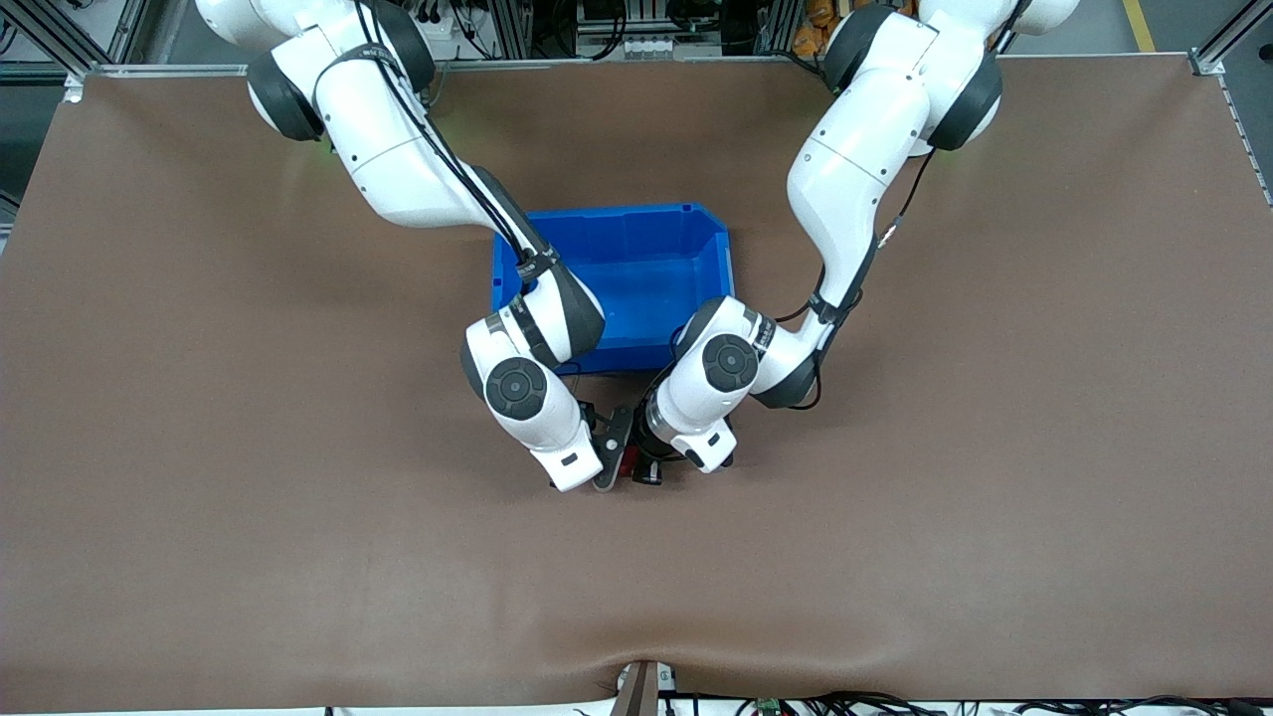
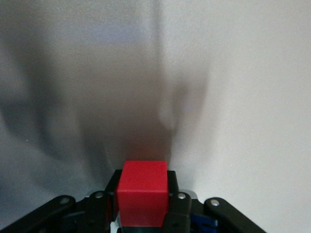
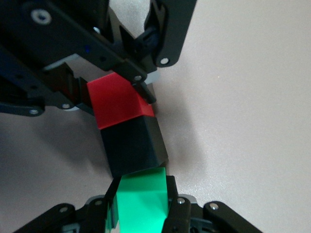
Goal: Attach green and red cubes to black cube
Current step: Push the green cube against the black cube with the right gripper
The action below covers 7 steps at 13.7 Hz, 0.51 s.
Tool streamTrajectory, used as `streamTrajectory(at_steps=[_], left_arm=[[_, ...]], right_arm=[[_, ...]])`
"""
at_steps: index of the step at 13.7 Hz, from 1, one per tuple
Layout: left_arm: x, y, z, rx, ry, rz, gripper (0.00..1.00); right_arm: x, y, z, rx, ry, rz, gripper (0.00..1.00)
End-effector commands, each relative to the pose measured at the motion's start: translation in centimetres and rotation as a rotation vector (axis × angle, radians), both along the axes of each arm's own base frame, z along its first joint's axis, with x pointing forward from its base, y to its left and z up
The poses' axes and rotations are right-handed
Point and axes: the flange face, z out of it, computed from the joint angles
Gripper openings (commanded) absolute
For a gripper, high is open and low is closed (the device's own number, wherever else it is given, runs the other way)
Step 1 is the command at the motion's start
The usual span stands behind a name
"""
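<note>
We see our right end effector [image 3: 141,213] clamped on the green cube [image 3: 142,201] and our left end effector [image 2: 143,206] on the red cube [image 3: 119,99], black cube [image 3: 133,143] touching both between them, above the tabletop [image 1: 895,497], nearer than the blue bin [image 1: 646,229].

No readable text or label seems visible anywhere.

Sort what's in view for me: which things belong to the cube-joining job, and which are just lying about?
In the job:
- red cube, held in the left gripper
- black cube, between the two
- green cube, held in the right gripper

Lying about:
- blue bin, farther from the front camera than the cubes
</note>
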Motion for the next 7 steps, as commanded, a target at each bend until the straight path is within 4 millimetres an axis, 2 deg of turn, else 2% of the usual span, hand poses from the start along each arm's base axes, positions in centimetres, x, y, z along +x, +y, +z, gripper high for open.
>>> streamTrajectory(at_steps=[1, 5, 7], left_arm=[[-0.94, -1.18, -2.90, -0.014, 0.012, 0.022, 0.00], [-1.01, -1.27, -2.90, -0.014, 0.012, 0.020, 0.00], [-0.94, -1.18, -2.90, -0.014, 0.013, 0.023, 0.00]], right_arm=[[-0.63, 3.52, 1.50, 0.062, -0.044, -0.011, 0.00], [-0.47, 3.58, 1.50, 0.072, -0.062, -0.015, 0.00], [-0.79, 4.21, 1.52, 0.078, -0.072, -0.007, 0.00]])
